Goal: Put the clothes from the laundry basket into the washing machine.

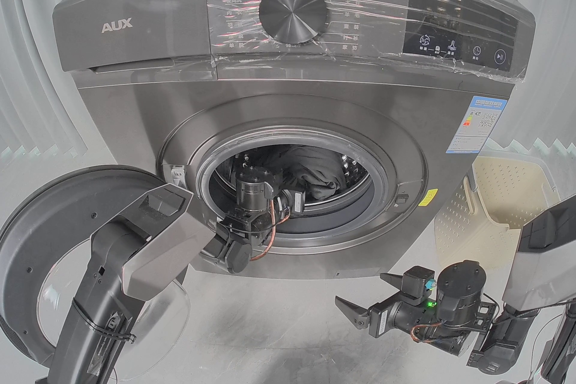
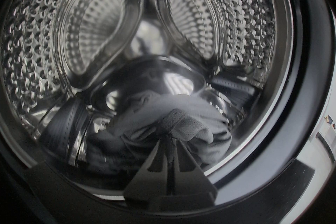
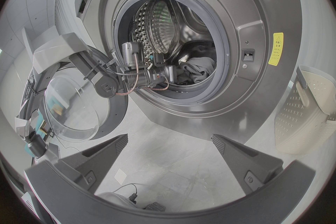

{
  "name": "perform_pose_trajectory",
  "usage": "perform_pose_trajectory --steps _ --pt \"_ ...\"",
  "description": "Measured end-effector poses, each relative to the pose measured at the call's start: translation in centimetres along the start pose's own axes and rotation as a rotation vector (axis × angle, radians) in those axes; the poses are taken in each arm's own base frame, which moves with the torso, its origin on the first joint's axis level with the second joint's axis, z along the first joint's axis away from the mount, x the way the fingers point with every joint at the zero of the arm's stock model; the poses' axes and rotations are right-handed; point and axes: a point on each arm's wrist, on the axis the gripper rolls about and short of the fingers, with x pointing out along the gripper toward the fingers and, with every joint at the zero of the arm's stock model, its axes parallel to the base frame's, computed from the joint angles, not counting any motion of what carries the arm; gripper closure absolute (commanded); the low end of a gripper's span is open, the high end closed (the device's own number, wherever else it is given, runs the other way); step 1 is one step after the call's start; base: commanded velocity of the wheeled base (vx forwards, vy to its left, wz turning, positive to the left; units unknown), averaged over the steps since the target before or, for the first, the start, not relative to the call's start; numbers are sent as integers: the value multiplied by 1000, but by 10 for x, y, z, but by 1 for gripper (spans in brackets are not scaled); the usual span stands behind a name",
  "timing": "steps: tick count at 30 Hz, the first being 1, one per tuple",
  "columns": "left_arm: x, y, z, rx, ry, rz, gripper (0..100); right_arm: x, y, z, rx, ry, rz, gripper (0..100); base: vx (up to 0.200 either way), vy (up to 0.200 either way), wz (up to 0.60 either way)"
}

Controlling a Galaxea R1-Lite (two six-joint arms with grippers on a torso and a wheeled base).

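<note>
1. Washing machine: grey front-loader filling the centre and upper part of the head view. Round porthole open at centre frame.
2. Door: round, swung fully open, lower left of the head view.
3. Laundry basket: cream, perforated walls, right edge of the head view, just beside the machine's lower corner.
4. Clothes: dark grey bundle lying on the drum floor, inside the porthole at centre frame.
5. Left gripper: reached through the porthole into the drum. Fingers drawn tight together, tips pinched on a fold of the clothes.
6. Right gripper: lower right of the head view, low before the machine, above the floor. Fingers spread wide, holding and touching nothing.
</note>
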Motion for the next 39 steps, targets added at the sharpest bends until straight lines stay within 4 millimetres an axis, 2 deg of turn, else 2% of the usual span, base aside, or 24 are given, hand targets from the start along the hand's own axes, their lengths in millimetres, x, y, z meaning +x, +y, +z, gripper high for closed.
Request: perform_pose_trajectory --steps 7,15,16,24,33,39 --pt "18 6 24 -19 -145 37 100 0 0 0 0 -1 1 0 0 0 0" --pt "36 20 23 -26 -229 83 100 0 0 0 0 0 2 0 0 0 0" --pt "38 22 21 -26 -231 89 0 0 0 0 -1 0 1 0 0 0 0" --pt "41 27 11 -25 -219 102 0 0 0 0 0 0 0 0 0 0 0" --pt "37 20 5 -22 -188 89 0 0 0 0 0 0 0 0 0 0 0" --pt "26 13 5 -19 -156 75 0 0 0 0 0 0 0 0 0 0 0"
